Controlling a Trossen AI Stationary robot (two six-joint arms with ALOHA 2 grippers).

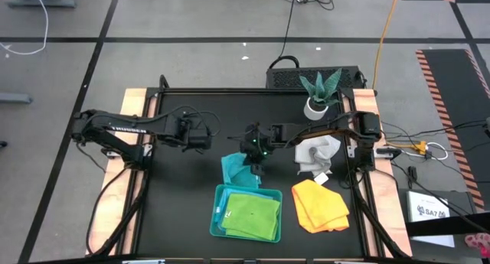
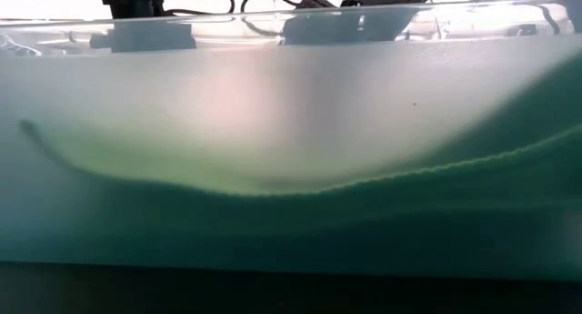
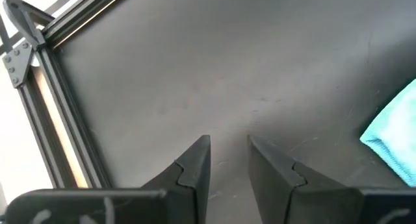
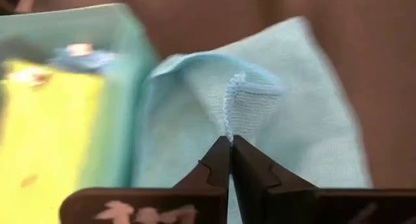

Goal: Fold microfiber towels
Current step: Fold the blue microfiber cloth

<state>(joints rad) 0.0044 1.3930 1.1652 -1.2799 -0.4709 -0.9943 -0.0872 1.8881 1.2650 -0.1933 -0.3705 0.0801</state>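
Bench [image 1: 184, 203], black-topped: teal tray [image 1: 218, 218] at the front edge holds the lime green towel [image 1: 253, 216]; a turquoise towel [image 1: 233, 169] lies bunched just behind the tray, the yellow-orange towel [image 1: 320, 205] lies flat beside the tray, the grey-white towel [image 1: 315, 154] is heaped behind that near a potted plant [image 1: 320, 94], and the left half of the surface is open. Right end effector [image 4: 230, 146] is clenched on a stitched fold of the turquoise towel; left end effector [image 3: 229, 152] hangs released over bare surface near the metal frame [image 3: 39, 74], fingers parted, grasping nothing. White box [image 1: 427, 206] right of the bench carries lettering too small to read.
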